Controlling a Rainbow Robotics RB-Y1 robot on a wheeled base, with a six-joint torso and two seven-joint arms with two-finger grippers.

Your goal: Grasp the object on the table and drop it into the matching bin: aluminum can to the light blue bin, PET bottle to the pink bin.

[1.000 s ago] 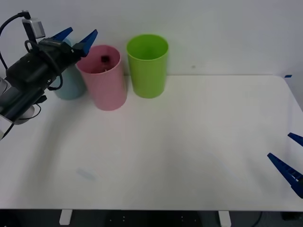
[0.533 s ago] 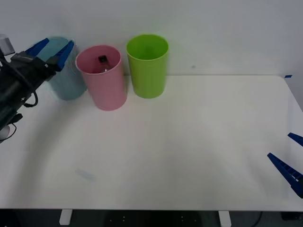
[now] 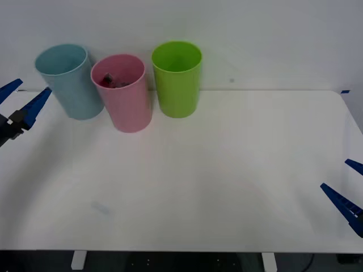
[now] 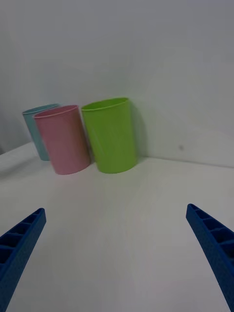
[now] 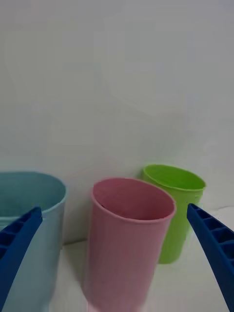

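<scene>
Three bins block the far left; the rest of the table lies open.

The light blue bin (image 3: pixel 67 82), pink bin (image 3: pixel 123 93) and green bin (image 3: pixel 177 78) stand in a tight row against the far wall, the pink one touching or nearly touching its neighbours. The white table (image 3: pixel 238 170) is bare across its middle, near and right parts. Above the bins' rims the way is free.

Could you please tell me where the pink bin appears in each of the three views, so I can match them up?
Front view: the pink bin stands at the table's far left, between the light blue bin and the green bin.
Right wrist view: far off, beside the green bin, the blue bin behind it.
Left wrist view: close and central, between the open left gripper's fingers.
Shared landmark: the green bin, next to it in every view.
</scene>
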